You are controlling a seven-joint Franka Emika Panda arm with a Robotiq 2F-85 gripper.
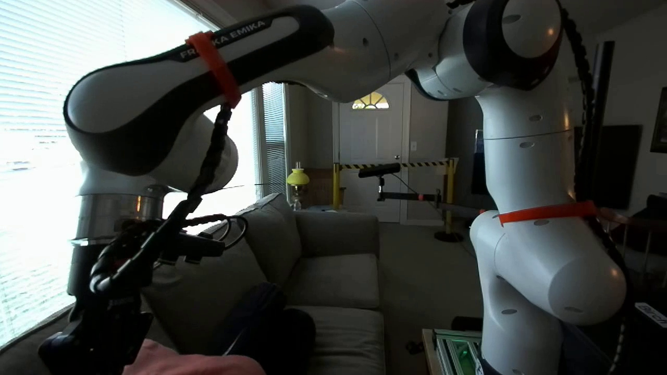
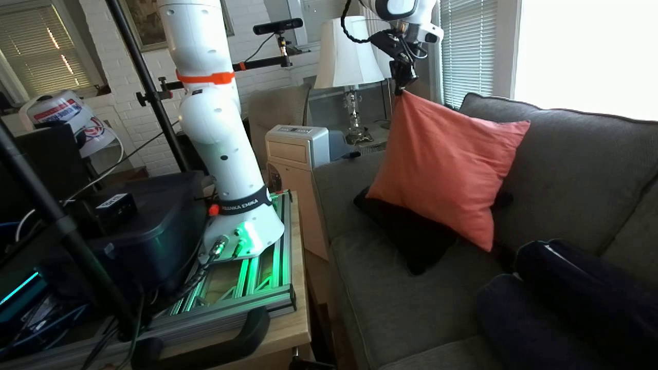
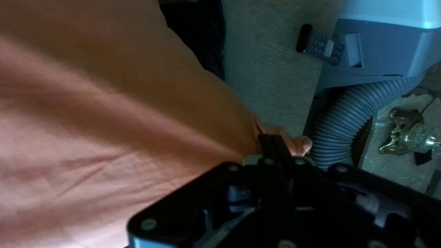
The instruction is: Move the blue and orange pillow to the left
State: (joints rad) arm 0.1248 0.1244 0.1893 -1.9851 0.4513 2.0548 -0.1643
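The pillow [image 2: 442, 164] shows its coral-orange face in an exterior view; no blue side shows. It hangs tilted from its upper corner over the sofa seat near the sofa arm. My gripper [image 2: 399, 88] is shut on that corner. In the wrist view the fingertips [image 3: 270, 138] are close together, with pinched orange fabric sticking out beyond them, and the pillow [image 3: 117, 137] fills the left side. In an exterior view only the pillow's top edge [image 1: 193, 363] shows at the bottom, beside the dark gripper [image 1: 99, 333]. The pillow's lower part touches or overlaps a black cushion [image 2: 411, 239].
Dark navy cushions [image 2: 570, 308] lie on the grey sofa seat [image 2: 396, 313]. The sofa back [image 2: 581, 154] stands behind the pillow and the sofa arm [image 2: 342, 185] beside it. A white appliance [image 2: 295, 154] and a lamp [image 2: 349, 56] stand beyond the arm. A remote [image 3: 320, 44] lies near the appliance.
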